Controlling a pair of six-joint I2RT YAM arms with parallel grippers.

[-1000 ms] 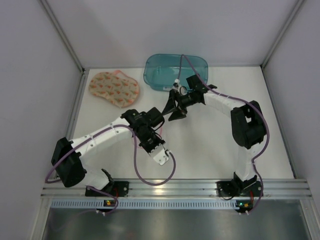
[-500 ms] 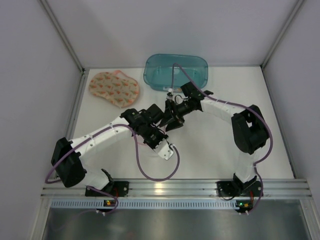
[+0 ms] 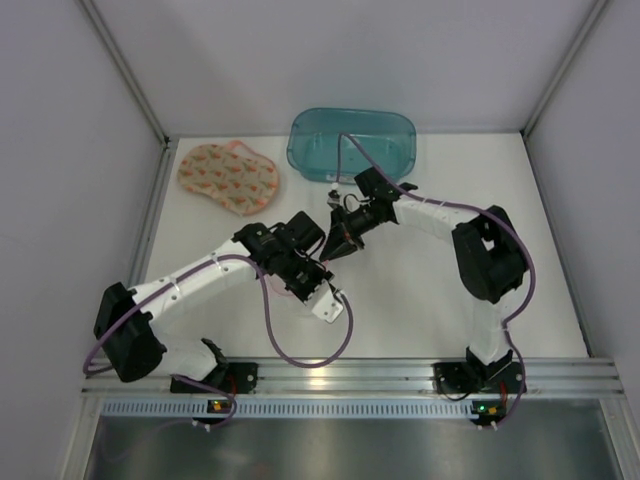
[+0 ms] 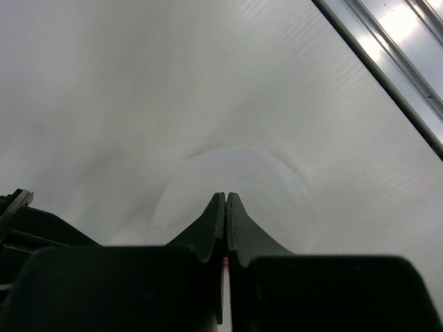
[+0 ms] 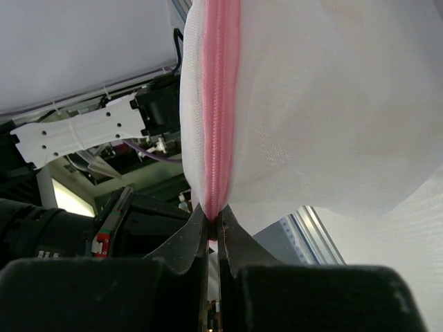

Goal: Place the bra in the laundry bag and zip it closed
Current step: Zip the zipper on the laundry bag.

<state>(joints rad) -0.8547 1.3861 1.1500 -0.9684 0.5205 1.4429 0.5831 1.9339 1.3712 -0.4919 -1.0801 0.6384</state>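
The left arm (image 3: 200,275) reached from its base at the near left corner diagonally toward the middle of the bench (image 3: 420,310). Its wrist was turned so that the left jaws pointed back toward the near edge. The left jaws were pressed together, tip to tip. The right arm (image 3: 440,212) rose from its base, folded at the elbow and stretched leftward. The right jaws were closed on the lower end of a pink zipper (image 5: 220,104). The two wrists sat close together.
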